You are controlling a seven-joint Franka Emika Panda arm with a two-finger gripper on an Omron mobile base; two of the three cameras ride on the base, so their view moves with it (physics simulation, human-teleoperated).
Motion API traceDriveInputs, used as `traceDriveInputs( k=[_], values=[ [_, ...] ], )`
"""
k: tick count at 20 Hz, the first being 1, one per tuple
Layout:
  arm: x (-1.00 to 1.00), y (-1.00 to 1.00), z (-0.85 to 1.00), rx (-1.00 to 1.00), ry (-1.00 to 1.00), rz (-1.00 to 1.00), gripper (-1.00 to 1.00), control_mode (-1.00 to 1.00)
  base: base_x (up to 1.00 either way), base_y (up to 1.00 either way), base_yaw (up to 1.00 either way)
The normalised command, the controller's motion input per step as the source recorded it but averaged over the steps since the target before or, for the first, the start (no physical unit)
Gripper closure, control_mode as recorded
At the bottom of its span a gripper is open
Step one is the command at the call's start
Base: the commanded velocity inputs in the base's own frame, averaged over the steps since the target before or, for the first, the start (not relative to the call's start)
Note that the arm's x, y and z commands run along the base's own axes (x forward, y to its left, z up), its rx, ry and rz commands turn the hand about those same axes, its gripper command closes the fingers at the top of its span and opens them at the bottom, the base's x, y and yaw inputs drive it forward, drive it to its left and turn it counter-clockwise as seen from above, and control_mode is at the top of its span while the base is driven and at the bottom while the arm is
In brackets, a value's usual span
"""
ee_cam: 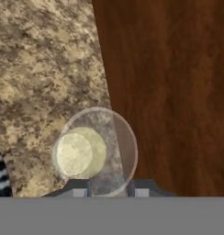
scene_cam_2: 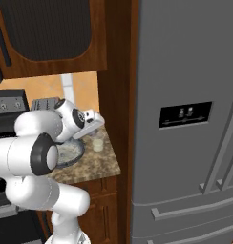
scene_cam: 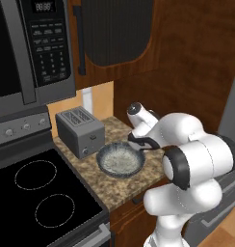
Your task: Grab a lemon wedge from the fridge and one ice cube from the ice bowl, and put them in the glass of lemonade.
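Note:
The glass of lemonade (ee_cam: 96, 151) stands on the speckled counter beside a wooden panel, its pale yellow liquid seen from above. My gripper (ee_cam: 110, 189) hangs right over it, partly open, its two dark tips held apart at the glass's near rim, and I see a clear ice cube between them. From the right base view the gripper (scene_cam_2: 95, 132) points down at the glass (scene_cam_2: 98, 144). The ice bowl (scene_cam: 120, 159), dark grey with whitish speckled contents, sits just left of the glass, partly behind my arm (scene_cam_2: 70, 151). The fridge (scene_cam_2: 185, 71) stands with its doors closed. The lemon wedge is out of view.
A silver toaster (scene_cam: 80, 129) stands behind the bowl. A black stovetop (scene_cam: 37, 193) lies to the left, under the microwave (scene_cam: 23, 48). A wooden cabinet side (ee_cam: 169, 92) rises right beside the glass.

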Motion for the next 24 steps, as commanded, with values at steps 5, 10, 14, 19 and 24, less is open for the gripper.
traceDriveInputs(
  k=[5,10,14,19,24],
  values=[
    [0.18,0.0,-0.25,-0.03,0.0,-0.01,1.0,-1.0,0.0,0.0,0.0],
    [0.02,0.0,-0.02,-0.01,0.0,-0.03,1.0,-1.0,0.0,0.0,0.0],
    [0.0,0.0,0.1,0.0,0.0,-0.04,-1.0,-1.0,0.0,0.0,0.0],
    [0.0,0.0,0.13,0.0,0.0,-0.03,-1.0,-1.0,0.0,0.0,0.0],
    [0.0,0.0,0.24,-0.01,0.0,-0.05,-1.0,-1.0,0.0,0.0,0.0]
  ],
)
